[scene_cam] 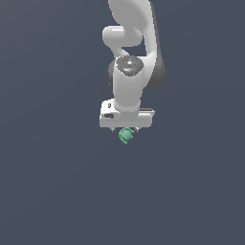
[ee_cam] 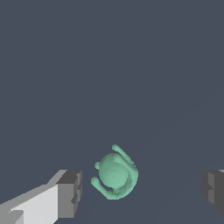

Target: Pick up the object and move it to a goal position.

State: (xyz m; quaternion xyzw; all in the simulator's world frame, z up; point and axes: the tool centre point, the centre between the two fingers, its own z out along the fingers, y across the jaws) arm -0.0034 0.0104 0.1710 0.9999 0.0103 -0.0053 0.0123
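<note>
The object (ee_cam: pixel 115 174) is a small mint-green lumpy rounded thing with little protrusions. In the wrist view it lies between my two fingers, nearer one grey pad (ee_cam: pixel 70 192) than the other (ee_cam: pixel 213 189), touching neither. My gripper (ee_cam: pixel 141 191) is open. In the exterior view the object (scene_cam: pixel 126 135) shows just below the white gripper body (scene_cam: pixel 126 118), with a fingertip showing on each side of the object. I cannot tell how far above the surface the fingertips stand.
The white arm (scene_cam: pixel 131 62) rises above the gripper in the exterior view. All around is a plain dark grey-blue surface (scene_cam: pixel 57 182) with no other objects or edges in view.
</note>
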